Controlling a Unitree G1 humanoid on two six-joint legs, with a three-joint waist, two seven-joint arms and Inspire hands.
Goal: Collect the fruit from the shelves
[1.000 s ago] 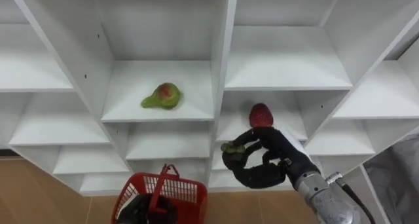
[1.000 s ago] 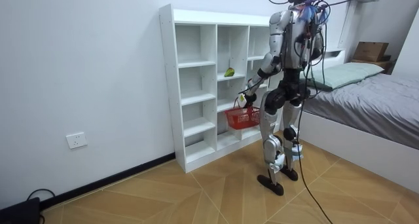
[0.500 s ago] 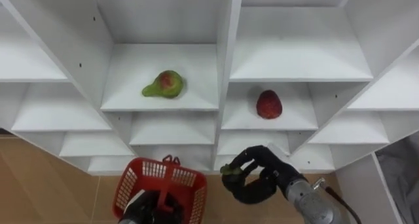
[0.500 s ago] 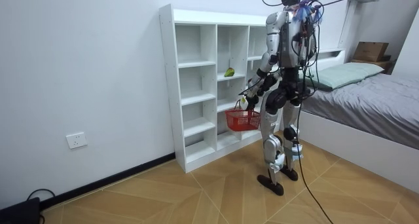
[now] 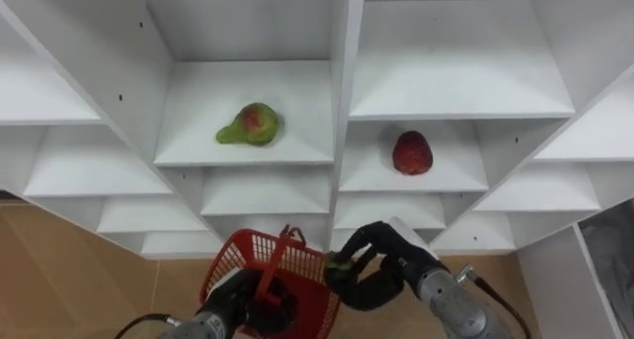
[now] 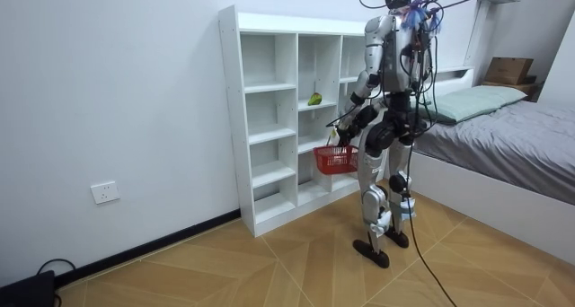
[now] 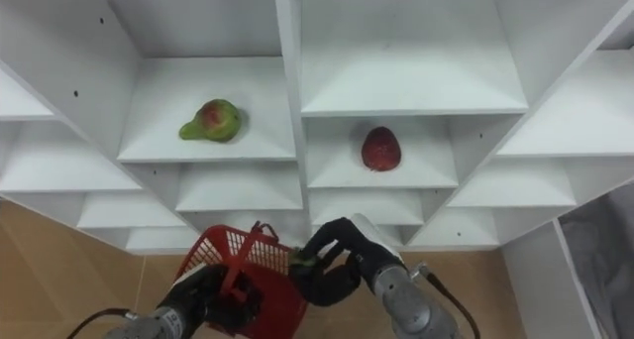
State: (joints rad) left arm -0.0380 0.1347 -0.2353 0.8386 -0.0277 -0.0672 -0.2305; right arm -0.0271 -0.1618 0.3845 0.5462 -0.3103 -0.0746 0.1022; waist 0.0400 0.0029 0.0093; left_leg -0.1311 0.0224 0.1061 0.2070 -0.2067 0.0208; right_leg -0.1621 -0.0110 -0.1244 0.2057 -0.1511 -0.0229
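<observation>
green fruit [image 5: 340, 264]: pinched in right hand [image 5: 384, 276] fingers, at the basket [image 5: 238, 258] right rim
basket: red, held before the closet [image 5: 342, 81], left hand [image 5: 230, 301] fingers curled round its handle
pear [image 5: 248, 125]: on shelf, left compartment
red fruit [image 5: 411, 153]: next compartment right

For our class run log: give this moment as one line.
left hand: grips red basket handle | right hand: holds green fruit at basket rim | closet: pear, strawberry

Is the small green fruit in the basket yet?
Out: the right hand pinches the green fruit at the rim of the red basket.
</observation>
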